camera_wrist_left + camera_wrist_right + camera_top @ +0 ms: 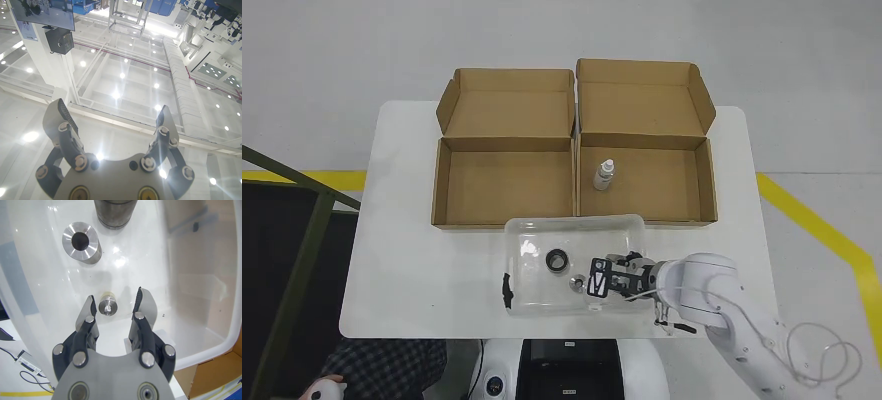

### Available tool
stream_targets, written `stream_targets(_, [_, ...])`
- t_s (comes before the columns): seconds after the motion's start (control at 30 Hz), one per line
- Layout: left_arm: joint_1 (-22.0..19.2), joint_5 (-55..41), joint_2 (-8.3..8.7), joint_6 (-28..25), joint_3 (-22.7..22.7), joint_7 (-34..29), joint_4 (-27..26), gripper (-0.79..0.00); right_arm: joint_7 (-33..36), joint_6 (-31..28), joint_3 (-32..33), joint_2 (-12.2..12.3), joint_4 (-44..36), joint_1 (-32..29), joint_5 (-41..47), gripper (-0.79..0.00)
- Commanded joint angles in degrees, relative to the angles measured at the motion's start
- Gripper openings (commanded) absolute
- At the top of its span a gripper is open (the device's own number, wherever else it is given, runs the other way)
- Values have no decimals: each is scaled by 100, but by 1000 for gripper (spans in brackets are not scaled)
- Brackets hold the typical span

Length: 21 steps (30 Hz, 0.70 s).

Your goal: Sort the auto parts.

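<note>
Clear plastic makes the tub (577, 225) at the near edge of the table (412, 250), likely so the unsorted parts stay together. Behind it, two cardboard boxes stand open as destinations; the right box (682, 195) holds a pale bottle-shaped part (605, 175). The right hand (115, 303) hovers over the tub, moderately spread and gripping nothing; its fingers straddle a small steel stud (108, 308) standing on end, seemingly so one squeeze can take it. A bored steel bushing (81, 244) and a dark cylinder (115, 213) wait farther along the tub floor. The left hand (112, 109) points at the ceiling, spread wide and carrying nothing, probably parked out of the way.
</note>
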Motion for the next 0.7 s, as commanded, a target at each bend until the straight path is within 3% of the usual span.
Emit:
stream_targets(0.0, [0,0,0,0,0,0,0,0,51,24,-38,-3,37,44,20,-428])
stream_targets(0.1, [0,0,0,0,0,0,0,0,98,52,-105,-9,74,111,73,-468])
stream_targets(0.33, [0,0,0,0,0,0,0,0,162,86,-243,-16,110,222,210,-785])
stream_targets(0.67, [0,0,0,0,0,0,0,0,109,66,-252,25,-118,229,297,-785])
